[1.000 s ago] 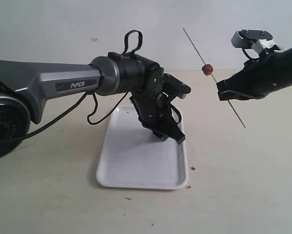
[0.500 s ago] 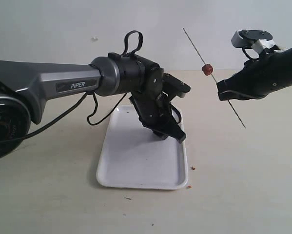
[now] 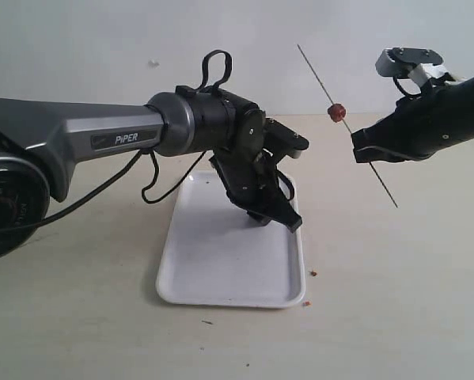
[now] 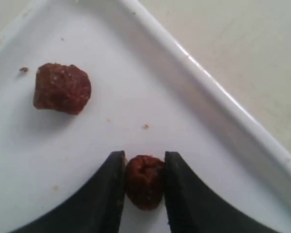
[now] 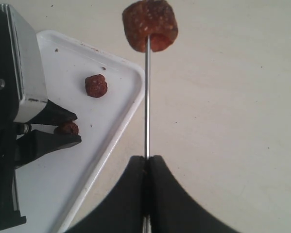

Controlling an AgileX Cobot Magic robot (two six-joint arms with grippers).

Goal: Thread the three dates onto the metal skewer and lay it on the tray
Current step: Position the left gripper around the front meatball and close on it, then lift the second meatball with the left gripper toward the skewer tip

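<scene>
On the white tray (image 3: 213, 269) my left gripper (image 4: 145, 155) is shut on one dark red-brown date (image 4: 144, 180), low against the tray floor near its rim (image 4: 208, 85). A second date (image 4: 61, 88) lies loose on the tray a short way off. To the right, my right gripper (image 3: 362, 152) is held in the air, shut on the thin metal skewer (image 3: 316, 75). The skewer slants up to the left, and a third date (image 3: 337, 112) is threaded on it above the fingers. In the right wrist view the rod (image 5: 146, 102) runs from the closed jaws to that date (image 5: 150, 25).
Tiny reddish crumbs (image 3: 313, 273) lie on the beige table beside the tray's right front corner. The left arm's black wrist and cable (image 3: 213, 67) stand over the tray's back half. A pale wall runs behind the table.
</scene>
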